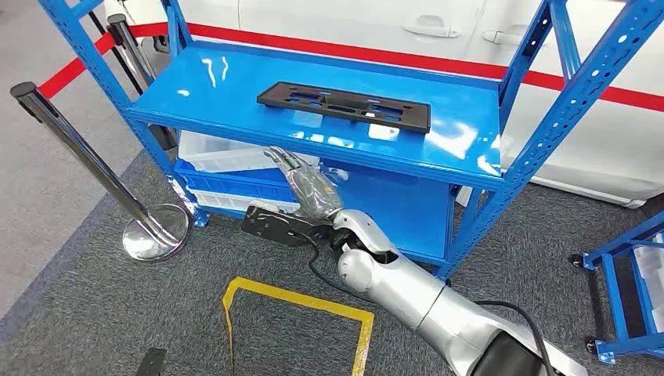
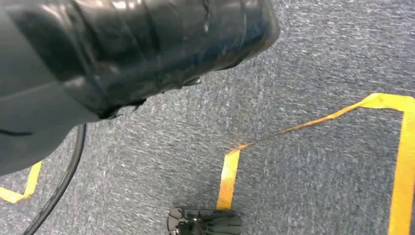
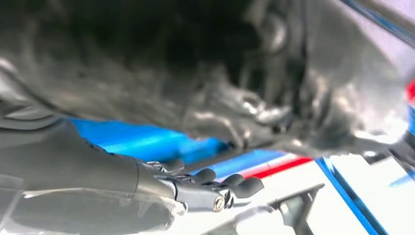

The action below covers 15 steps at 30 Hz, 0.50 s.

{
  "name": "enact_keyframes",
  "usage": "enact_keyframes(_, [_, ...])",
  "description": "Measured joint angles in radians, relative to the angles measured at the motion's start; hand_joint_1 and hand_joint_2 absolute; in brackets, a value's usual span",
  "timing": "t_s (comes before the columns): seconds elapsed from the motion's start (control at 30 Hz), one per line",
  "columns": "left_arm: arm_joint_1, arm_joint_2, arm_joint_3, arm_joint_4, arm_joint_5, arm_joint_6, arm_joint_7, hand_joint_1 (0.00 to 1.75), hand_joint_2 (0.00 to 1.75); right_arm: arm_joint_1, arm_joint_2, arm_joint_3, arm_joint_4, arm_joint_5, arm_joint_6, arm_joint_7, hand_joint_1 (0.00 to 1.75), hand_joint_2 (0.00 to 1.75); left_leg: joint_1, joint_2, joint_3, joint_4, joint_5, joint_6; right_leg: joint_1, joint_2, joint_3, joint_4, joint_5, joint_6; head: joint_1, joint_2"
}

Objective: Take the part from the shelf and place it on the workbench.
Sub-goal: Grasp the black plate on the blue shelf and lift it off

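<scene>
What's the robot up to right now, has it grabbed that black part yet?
Right hand empty, fingers apart, raised below the shelf edge. Black part untouched, flat on blue shelf. Nothing blocking the reach.

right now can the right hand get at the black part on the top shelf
Probably yes. The right hand hangs empty just below the blue shelf's front edge, and the black part lies flat with nothing on it. The hand must first rise above that edge.

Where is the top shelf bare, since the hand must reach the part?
The blue shelf is bare left of the black part, and along its front edge above the right hand. Below, white bins crowd the lower level.
</scene>
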Motion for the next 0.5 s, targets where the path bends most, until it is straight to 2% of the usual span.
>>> enact_keyframes(0.07, [0.001, 0.000, 0.000, 0.000, -0.002, -0.001, 0.000, 0.00, 0.00, -0.002, 0.001, 0.000, 0.002, 0.001, 0.001, 0.000, 0.00, 0.00, 0.000, -0.001, -0.001, 0.001, -0.001, 0.006, 0.000, 0.000, 0.001, -0.001, 0.000, 0.003, 0.000, 0.000])
enact_keyframes(0.13, [0.002, 0.000, 0.000, 0.000, -0.004, -0.002, 0.000, 0.00, 0.00, -0.008, 0.002, 0.000, 0.007, 0.005, 0.007, 0.001, 0.00, 0.00, 0.004, -0.003, 0.000, -0.002, 0.001, 0.018, 0.000, 0.000, 0.001, 0.003, -0.006, 0.010, 0.001, 0.000])
enact_keyframes(0.17, [0.002, -0.001, 0.000, 0.000, -0.005, -0.003, 0.000, 0.00, 0.00, -0.013, 0.002, 0.000, 0.010, 0.009, 0.010, 0.001, 0.00, 0.00, 0.006, -0.003, 0.003, -0.004, 0.002, 0.024, 0.000, 0.000, -0.005, 0.018, -0.017, 0.015, 0.002, 0.000])
enact_keyframes(0.23, [0.000, -0.001, -0.001, 0.000, -0.005, -0.004, 0.000, 0.00, 0.00, -0.023, 0.002, 0.000, 0.014, 0.020, 0.012, 0.000, 0.00, 0.00, 0.009, -0.002, 0.007, -0.008, 0.002, 0.035, -0.003, 0.001, -0.048, 0.107, -0.065, 0.023, 0.004, 0.000])
enact_keyframes(0.3, [0.000, -0.001, -0.002, 0.000, -0.005, -0.005, -0.002, 0.00, 0.00, -0.028, 0.002, 0.000, 0.019, 0.033, 0.011, 0.000, 0.00, 0.00, 0.009, -0.003, 0.007, -0.007, -0.001, 0.042, -0.006, 0.001, -0.117, 0.240, -0.118, 0.027, 0.006, 0.000])
enact_keyframes(0.33, [0.001, -0.001, -0.003, 0.000, -0.005, -0.005, -0.002, 0.00, 0.00, -0.028, 0.002, 0.000, 0.022, 0.040, 0.010, 0.000, 0.00, 0.00, 0.009, -0.004, 0.008, -0.006, -0.003, 0.042, -0.008, 0.001, -0.141, 0.280, -0.124, 0.028, 0.006, 0.000])
enact_keyframes(0.37, [0.001, -0.001, -0.005, 0.000, -0.005, -0.006, -0.003, 0.00, 0.00, -0.029, 0.002, 0.000, 0.024, 0.046, 0.010, 0.000, 0.00, 0.00, 0.009, -0.005, 0.010, -0.005, -0.005, 0.042, -0.009, 0.001, -0.147, 0.283, -0.111, 0.028, 0.006, 0.000])
enact_keyframes(0.4, [0.002, -0.001, -0.006, 0.000, -0.005, -0.006, -0.004, 0.00, 0.00, -0.031, 0.003, 0.000, 0.025, 0.050, 0.010, -0.001, 0.00, 0.00, 0.009, -0.007, 0.012, -0.004, -0.008, 0.040, -0.010, 0.001, -0.132, 0.245, -0.079, 0.026, 0.006, 0.000])
enact_keyframes(0.43, [0.002, -0.001, -0.008, 0.000, -0.005, -0.008, -0.005, 0.00, 0.00, -0.035, 0.004, 0.000, 0.026, 0.054, 0.010, -0.002, 0.00, 0.00, 0.010, -0.009, 0.016, -0.002, -0.012, 0.037, -0.010, 0.001, -0.102, 0.177, -0.038, 0.023, 0.006, 0.000])
enact_keyframes(0.5, [0.001, -0.002, -0.010, 0.000, -0.005, -0.011, -0.008, 0.00, 0.00, -0.048, 0.008, 0.000, 0.027, 0.061, 0.011, -0.004, 0.00, 0.00, 0.006, -0.012, 0.019, 0.003, -0.020, 0.029, -0.008, 0.002, -0.042, 0.054, 0.009, 0.016, 0.006, 0.000])
